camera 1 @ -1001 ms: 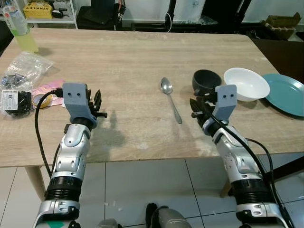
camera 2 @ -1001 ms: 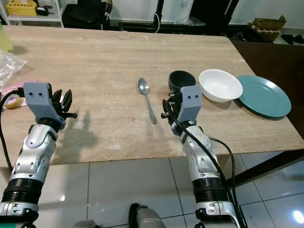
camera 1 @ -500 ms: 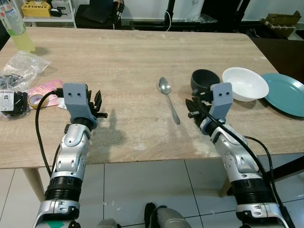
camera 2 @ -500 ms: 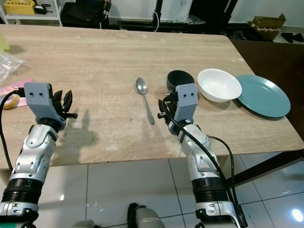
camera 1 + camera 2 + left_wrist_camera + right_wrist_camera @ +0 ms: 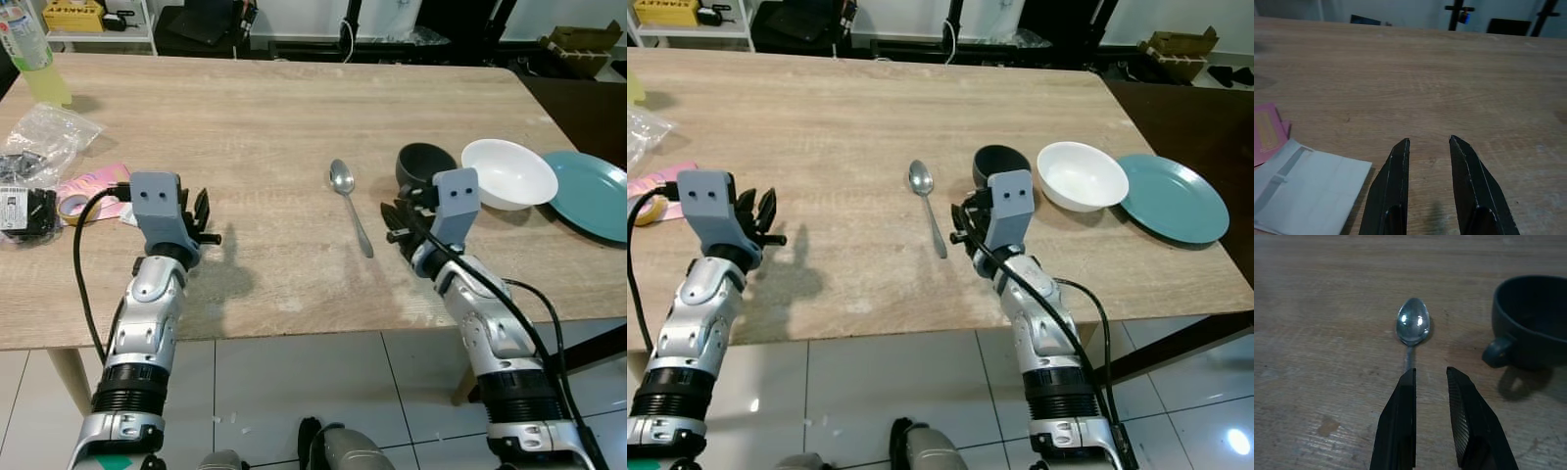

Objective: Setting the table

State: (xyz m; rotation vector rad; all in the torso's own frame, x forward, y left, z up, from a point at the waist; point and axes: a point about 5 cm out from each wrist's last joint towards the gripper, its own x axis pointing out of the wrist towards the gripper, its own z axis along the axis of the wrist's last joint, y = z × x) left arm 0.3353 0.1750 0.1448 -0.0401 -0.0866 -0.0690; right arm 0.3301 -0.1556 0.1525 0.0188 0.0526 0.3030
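Steel spoon lies flat on the counter, just left of the right pincer, whose fingers stand slightly apart. They may slide over the thin handle or knock the mug. Left pincer waits parted.

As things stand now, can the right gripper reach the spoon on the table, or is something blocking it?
Probably yes. The right gripper is open and aimed along the spoon, which lies alone on the bare table. The dark cup stands off to the side, apart from the spoon and out of the path.
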